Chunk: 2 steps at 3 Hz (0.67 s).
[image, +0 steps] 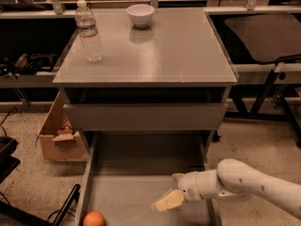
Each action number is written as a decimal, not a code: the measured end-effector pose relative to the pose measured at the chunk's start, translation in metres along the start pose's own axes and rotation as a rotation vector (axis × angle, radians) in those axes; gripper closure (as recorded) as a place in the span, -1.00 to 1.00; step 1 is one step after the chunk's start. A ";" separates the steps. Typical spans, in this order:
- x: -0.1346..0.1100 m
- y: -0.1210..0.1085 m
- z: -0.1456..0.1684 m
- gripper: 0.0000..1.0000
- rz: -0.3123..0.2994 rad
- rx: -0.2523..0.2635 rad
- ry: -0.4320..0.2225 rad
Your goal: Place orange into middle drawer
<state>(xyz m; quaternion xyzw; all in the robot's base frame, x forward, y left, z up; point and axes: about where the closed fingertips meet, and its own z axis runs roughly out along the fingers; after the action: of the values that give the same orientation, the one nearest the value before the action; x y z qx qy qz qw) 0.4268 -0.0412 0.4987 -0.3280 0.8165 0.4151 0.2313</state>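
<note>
The orange [94, 219] lies on the floor of the pulled-out middle drawer [136, 173], in its front left corner next to the left side wall. My gripper [167, 191] reaches in from the right on a white arm and hovers over the drawer's right half, well to the right of the orange. It is open and holds nothing; one pale finger [165, 202] points toward the orange.
The closed upper drawer front [143, 117] sits just above the open drawer. A water bottle [88, 31] and a white bowl [140, 14] stand on the cabinet top. A cardboard box [59, 135] is on the floor to the left, and cables lie at the bottom left.
</note>
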 end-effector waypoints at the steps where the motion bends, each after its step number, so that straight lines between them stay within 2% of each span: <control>1: -0.008 0.042 -0.060 -1.00 -0.021 0.069 0.024; 2: -0.039 0.082 -0.136 -1.00 -0.172 0.147 0.056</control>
<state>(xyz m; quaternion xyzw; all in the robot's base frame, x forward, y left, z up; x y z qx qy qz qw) 0.3788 -0.1045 0.6415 -0.3905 0.8197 0.3233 0.2667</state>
